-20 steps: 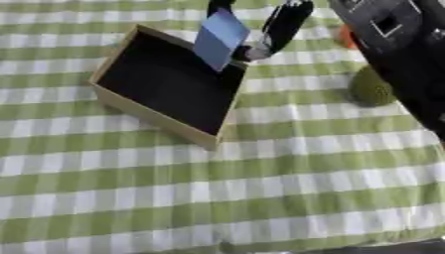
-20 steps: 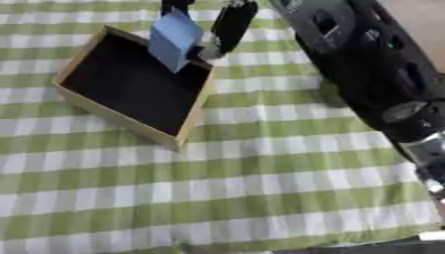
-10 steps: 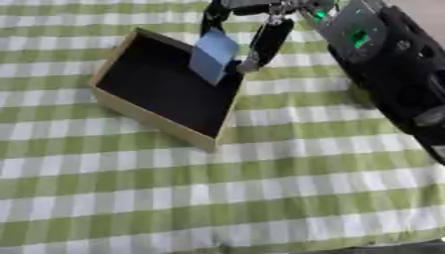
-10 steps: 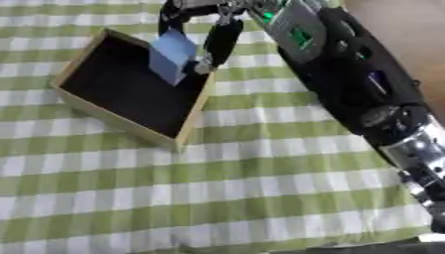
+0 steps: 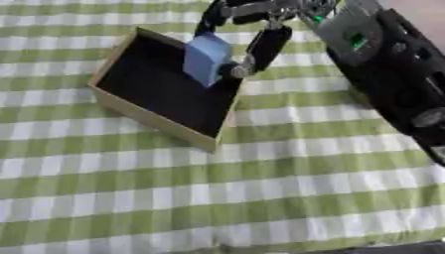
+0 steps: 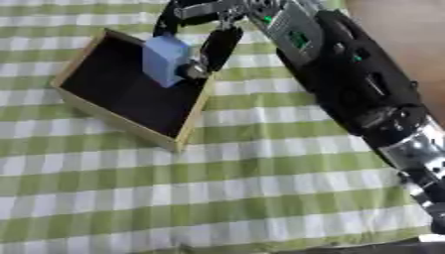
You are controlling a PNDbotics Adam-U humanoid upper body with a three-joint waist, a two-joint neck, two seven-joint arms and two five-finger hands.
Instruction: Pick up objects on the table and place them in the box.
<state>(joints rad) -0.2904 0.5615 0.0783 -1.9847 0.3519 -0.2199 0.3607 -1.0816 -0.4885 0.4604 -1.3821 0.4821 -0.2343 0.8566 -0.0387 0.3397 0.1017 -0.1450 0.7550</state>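
Left eye view and right eye view both look down on the bench (image 5: 260,198), spread with a green-and-white checked cloth (image 6: 260,188) that fills almost all of each picture. Next in bulk is the robot's right arm (image 6: 347,84) — black, with silver joints lower down — which enters from the right side and slants up and across toward the top centre; its lower part is cut off by the right and bottom edges in the right eye view. The box (image 5: 130,106), shallow with pale wooden walls and a dark inside, lies askew at upper left on the cloth, one corner pointing toward the camera.

The right hand (image 5: 260,44) hangs over the box's right wall with its fingers curled down, pinching a light blue block (image 5: 206,59) between a finger on the block's far left side and dark fingers on its right. The block is tilted and sits over the box's dark inside, near the right wall — whether it touches the floor of the box cannot be told. The hand's upper part runs into the top edge and is blurred.
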